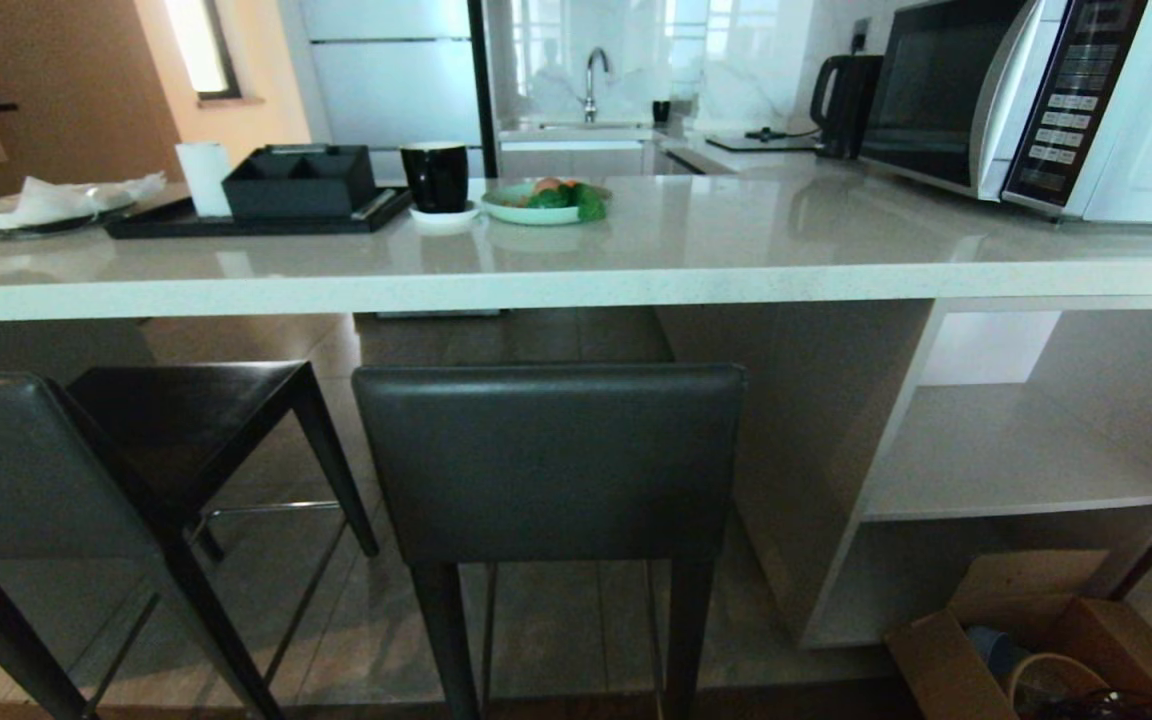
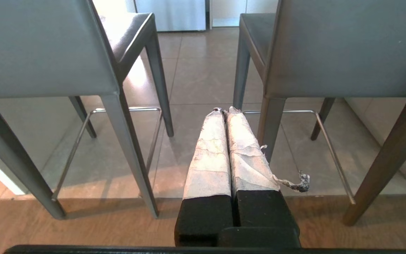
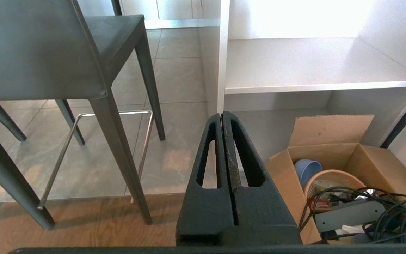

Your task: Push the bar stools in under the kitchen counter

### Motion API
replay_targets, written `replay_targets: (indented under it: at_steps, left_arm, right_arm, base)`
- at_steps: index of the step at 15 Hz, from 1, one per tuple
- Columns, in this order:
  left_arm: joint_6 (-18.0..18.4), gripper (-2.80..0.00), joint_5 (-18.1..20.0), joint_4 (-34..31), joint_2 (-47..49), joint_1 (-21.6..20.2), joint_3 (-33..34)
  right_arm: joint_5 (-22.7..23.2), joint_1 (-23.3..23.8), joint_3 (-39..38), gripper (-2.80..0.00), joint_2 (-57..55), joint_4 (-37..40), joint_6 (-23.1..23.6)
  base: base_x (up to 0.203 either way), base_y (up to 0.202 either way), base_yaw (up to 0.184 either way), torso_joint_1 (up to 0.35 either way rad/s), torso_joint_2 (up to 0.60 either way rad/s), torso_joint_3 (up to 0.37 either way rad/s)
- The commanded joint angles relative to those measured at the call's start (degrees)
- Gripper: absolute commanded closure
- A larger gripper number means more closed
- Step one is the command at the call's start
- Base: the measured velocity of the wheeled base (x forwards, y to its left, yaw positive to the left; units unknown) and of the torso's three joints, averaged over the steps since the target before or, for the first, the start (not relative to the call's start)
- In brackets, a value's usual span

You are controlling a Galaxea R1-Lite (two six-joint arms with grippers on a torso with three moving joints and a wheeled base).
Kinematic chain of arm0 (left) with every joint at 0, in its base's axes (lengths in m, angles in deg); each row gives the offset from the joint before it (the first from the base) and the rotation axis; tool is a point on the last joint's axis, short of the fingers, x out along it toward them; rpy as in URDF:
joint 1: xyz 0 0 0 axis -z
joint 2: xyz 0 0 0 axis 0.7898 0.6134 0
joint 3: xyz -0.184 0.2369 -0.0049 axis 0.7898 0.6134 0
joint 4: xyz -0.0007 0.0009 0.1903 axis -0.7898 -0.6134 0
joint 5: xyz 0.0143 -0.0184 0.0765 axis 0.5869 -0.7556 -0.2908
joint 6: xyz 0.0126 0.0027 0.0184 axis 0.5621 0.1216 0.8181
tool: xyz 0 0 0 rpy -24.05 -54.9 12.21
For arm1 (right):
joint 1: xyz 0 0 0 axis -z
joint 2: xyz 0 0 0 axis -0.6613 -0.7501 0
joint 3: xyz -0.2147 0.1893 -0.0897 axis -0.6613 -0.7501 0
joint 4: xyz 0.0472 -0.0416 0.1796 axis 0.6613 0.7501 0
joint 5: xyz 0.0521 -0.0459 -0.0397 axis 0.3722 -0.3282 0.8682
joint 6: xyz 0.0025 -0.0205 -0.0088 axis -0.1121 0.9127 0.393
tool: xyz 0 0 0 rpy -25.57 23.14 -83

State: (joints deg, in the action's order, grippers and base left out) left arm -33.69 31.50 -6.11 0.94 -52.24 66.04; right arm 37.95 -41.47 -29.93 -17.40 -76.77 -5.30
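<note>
Two dark grey bar stools stand in front of the pale kitchen counter (image 1: 576,285). The right stool (image 1: 548,460) faces me squarely with its backrest out from the counter edge. The left stool (image 1: 26,470) stands turned at an angle, its seat (image 1: 186,405) partly under the slab. Neither arm shows in the head view. My left gripper (image 2: 224,110), wrapped in white tape, is shut and empty, low behind the gap between the two stools (image 2: 41,53) (image 2: 347,49). My right gripper (image 3: 221,114) is shut and empty, just right of the right stool (image 3: 37,53).
On the counter sit a black tray with an organiser (image 1: 296,185), a black cup (image 1: 436,175), a green plate (image 1: 536,205) and a microwave (image 1: 1036,100). White shelves (image 1: 1016,450) fill the counter's right end. An open cardboard box (image 3: 333,165) with cables lies on the floor there.
</note>
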Motion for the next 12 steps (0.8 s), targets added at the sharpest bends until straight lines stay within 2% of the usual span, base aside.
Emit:
replay_targets:
  at_steps: [1,5,10,12]
  left_arm:
    - [-0.3,0.00,-0.1,0.0,0.1,0.0,0.0]
    - [-0.4,0.00,-0.1,0.0,0.1,0.0,0.0]
    - [-0.4,0.00,-0.1,0.1,0.1,0.0,0.0]
    - [-0.4,0.00,-0.1,0.1,0.1,0.0,0.0]
  right_arm:
    - [0.0,0.0,-0.1,0.00,0.0,0.0,0.0]
    - [0.0,0.0,-0.1,0.00,0.0,0.1,0.0]
    - [0.0,0.0,-0.1,0.00,0.0,0.0,0.0]
    - [0.0,0.0,-0.1,0.00,0.0,0.1,0.0]
  base:
    - [0.000,0.000,0.000,0.000,0.00,0.000]
    - [-0.023,0.000,0.001,0.003,0.00,0.000]
    - [-0.191,0.000,-0.002,0.003,0.00,0.003]
    - [-0.051,0.000,-0.002,-0.001,0.00,0.001]
